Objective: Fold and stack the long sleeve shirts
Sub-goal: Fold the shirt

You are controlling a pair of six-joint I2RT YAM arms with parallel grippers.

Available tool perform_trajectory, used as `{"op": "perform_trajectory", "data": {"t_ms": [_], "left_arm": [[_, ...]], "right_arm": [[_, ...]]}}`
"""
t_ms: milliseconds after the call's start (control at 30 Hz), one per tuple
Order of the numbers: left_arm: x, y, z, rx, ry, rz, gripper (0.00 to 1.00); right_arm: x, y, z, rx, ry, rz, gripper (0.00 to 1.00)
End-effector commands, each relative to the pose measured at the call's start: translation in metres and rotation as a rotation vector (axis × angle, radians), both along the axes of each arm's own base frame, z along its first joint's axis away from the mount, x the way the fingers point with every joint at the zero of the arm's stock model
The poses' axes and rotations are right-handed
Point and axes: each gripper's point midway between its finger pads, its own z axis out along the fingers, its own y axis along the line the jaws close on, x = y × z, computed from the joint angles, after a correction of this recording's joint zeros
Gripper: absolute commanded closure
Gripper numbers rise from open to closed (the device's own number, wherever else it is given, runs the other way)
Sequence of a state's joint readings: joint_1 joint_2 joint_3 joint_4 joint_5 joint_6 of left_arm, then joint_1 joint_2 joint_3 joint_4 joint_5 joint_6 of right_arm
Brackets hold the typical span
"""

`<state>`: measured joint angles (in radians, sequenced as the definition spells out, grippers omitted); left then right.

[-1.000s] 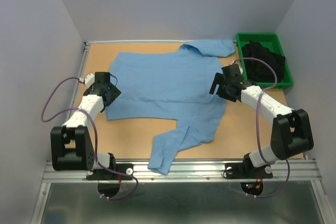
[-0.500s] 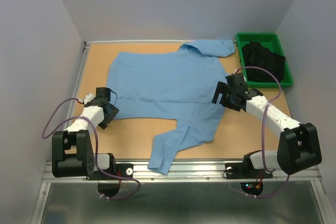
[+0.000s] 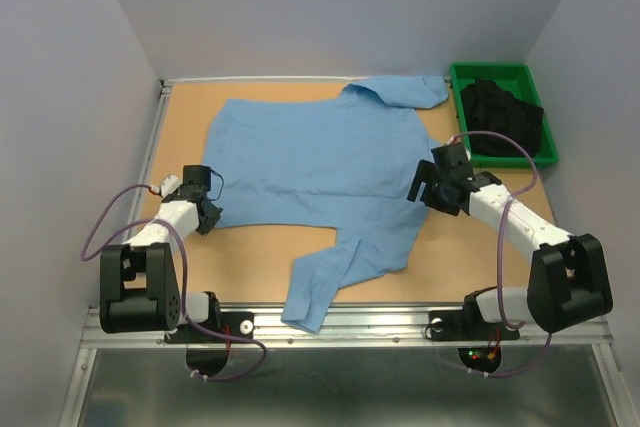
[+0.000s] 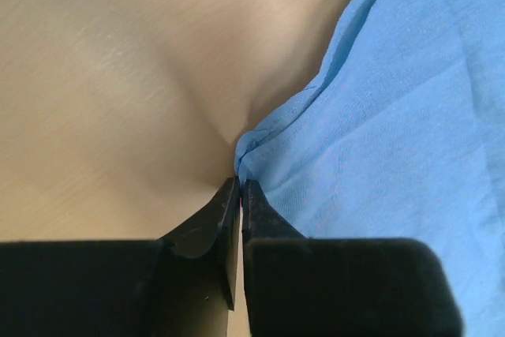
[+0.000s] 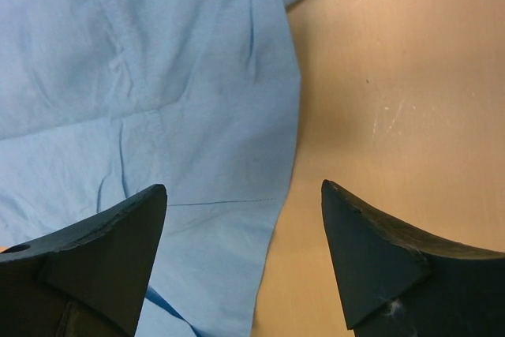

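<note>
Blue shirt (image 3: pixel 310 162) lies spread on bench (image 3: pixel 250 257); left jaws clenched on a sliver of hem corner, right jaws released astride its edge, so that thin pinch may slip when lifted.

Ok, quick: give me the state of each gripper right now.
Left gripper: fingers closed, pinching the edge of the light blue shirt.
Right gripper: fingers open, holding nothing, poised over the shirt's other edge.

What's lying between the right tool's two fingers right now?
In the right wrist view, the open right tool straddles the side edge of the light blue shirt: cloth on one side, bare table on the other. Nothing else lies there.
</note>
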<state>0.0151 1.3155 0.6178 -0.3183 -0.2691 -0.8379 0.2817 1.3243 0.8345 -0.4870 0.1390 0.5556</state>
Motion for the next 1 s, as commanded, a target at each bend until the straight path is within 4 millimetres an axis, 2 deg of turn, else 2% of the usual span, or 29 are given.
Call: {"op": "perform_trajectory", "data": {"t_ms": [0,100,200,367,667,900,967], "left_arm": [[-0.001,-0.001,0.005,-0.001,-0.009,-0.023,0.93],[0.003,-0.005,0.016,-0.011,-0.049,-0.060,1.00],[0.007,-0.008,0.028,-0.020,-0.090,-0.091,1.00],[0.011,-0.014,0.045,-0.028,-0.143,-0.141,1.00],[0.013,-0.017,0.059,-0.011,-0.205,-0.216,1.00],[0.009,-0.016,0.065,-0.002,-0.221,-0.211,1.00],[0.007,-0.015,0.065,-0.006,-0.213,-0.198,1.00]], "right_arm": [[-0.010,-0.008,-0.011,0.004,0.036,-0.047,0.17],[-0.020,-0.006,-0.019,0.029,0.071,-0.056,0.18],[-0.029,-0.006,-0.030,0.035,0.110,-0.065,0.19],[-0.050,0.003,-0.051,0.098,0.206,-0.089,0.27],[-0.064,0.015,-0.075,0.148,0.289,-0.055,0.39],[-0.058,0.027,-0.075,0.162,0.308,0.005,0.43],[-0.062,0.035,-0.078,0.174,0.348,0.014,0.45]]}}
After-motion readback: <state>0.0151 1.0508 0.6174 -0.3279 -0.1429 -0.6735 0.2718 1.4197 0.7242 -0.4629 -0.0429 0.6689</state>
